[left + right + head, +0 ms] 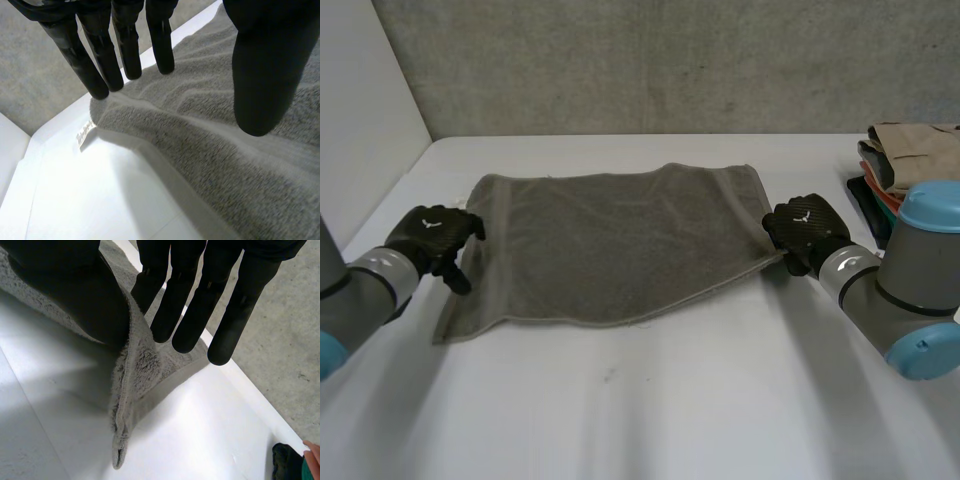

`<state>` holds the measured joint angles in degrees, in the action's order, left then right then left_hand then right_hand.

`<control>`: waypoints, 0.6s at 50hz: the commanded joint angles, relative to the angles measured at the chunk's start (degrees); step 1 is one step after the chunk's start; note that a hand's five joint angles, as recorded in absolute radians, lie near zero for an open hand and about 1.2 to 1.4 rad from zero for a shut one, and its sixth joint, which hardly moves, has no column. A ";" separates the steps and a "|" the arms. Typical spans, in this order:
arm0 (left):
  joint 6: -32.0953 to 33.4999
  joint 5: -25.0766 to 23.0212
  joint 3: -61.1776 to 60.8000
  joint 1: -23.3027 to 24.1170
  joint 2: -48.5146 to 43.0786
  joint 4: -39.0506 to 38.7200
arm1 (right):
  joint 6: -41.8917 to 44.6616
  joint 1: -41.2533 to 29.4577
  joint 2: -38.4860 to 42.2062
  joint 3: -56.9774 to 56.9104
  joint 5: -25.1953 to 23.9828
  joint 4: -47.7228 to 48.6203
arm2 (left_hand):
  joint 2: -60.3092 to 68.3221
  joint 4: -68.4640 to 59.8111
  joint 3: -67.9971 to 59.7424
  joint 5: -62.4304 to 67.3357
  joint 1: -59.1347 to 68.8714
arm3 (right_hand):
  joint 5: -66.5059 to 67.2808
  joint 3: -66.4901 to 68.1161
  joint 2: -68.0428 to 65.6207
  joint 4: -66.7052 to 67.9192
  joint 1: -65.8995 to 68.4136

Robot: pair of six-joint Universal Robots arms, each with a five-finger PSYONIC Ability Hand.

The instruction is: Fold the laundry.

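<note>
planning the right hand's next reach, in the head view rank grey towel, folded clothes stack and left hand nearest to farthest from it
1. grey towel: right edge in the right hand.
2. folded clothes stack: off to that hand's right.
3. left hand: at the towel's far left edge.

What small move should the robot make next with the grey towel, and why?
Probably move the left hand toward the front left corner of the grey towel. Its thumb and fingers stand apart over the cloth, while the right hand pinches the right edge, raised off the white table.
</note>
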<state>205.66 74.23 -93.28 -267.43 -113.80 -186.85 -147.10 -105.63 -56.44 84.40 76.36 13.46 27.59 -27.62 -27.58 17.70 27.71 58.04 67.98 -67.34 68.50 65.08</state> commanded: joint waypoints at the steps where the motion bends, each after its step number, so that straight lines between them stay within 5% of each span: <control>1: 4.30 -2.86 0.12 -3.89 -0.54 6.05 | 0.24 -0.02 0.19 0.15 0.10 -0.01 | 15.92 -15.88 -15.92 15.80 15.79 | 11.96 12.02 -12.66 11.50 14.92; 5: 7.29 -3.04 -1.81 -3.81 -0.81 9.92 | 0.41 -0.19 0.28 -0.11 0.10 -0.01 | 12.60 -12.56 -12.60 12.48 12.47 | 11.96 12.02 -12.66 11.50 14.92; 16: 5.89 -1.72 -4.98 1.11 -0.72 5.18 | 1.55 -0.46 1.07 -0.38 0.10 0.07 | 5.84 -5.80 -5.84 5.72 5.71 | 11.96 12.02 -12.66 11.50 14.92; 30: 4.31 5.66 -1.65 9.38 -5.37 1.75 | 1.55 0.07 1.07 -0.11 0.10 -0.01 | 11.72 -11.69 -11.73 11.61 11.60 | 11.96 12.02 -12.66 11.50 14.92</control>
<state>210.31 77.59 -96.69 -260.19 -117.52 -184.41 -145.52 -105.77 -55.37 84.23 76.46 13.51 31.71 -31.72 -31.68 21.76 31.84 58.04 67.98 -67.34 68.50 65.08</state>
